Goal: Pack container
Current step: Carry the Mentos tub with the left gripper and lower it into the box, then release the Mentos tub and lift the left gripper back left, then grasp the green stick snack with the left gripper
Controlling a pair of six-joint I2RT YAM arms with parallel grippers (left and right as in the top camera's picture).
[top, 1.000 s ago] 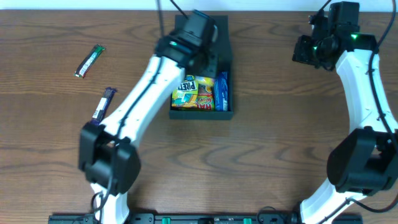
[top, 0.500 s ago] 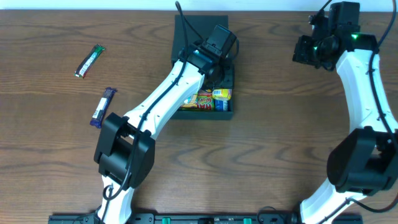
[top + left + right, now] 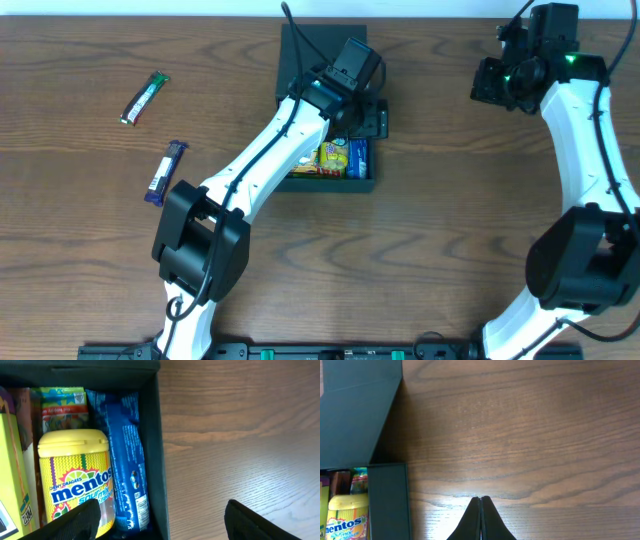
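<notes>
A: Hovering over the container [image 3: 330, 184] at the far middle of the surface [image 3: 450, 250], the left fingers [image 3: 75, 522] stand wide, holding nothing; the Mentos bottle [image 3: 75, 480] lies inside beside a blue packet [image 3: 125, 460]

B: One finger's outside the wall, so I'd lift straight up, no sideways drag that could catch the rim; right fingers [image 3: 476, 520] pressed together, idle; the purple bar [image 3: 167, 172] looks the nearest next pick

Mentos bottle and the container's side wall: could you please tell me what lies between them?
A blue snack packet inside the container, in the left wrist view.
</notes>
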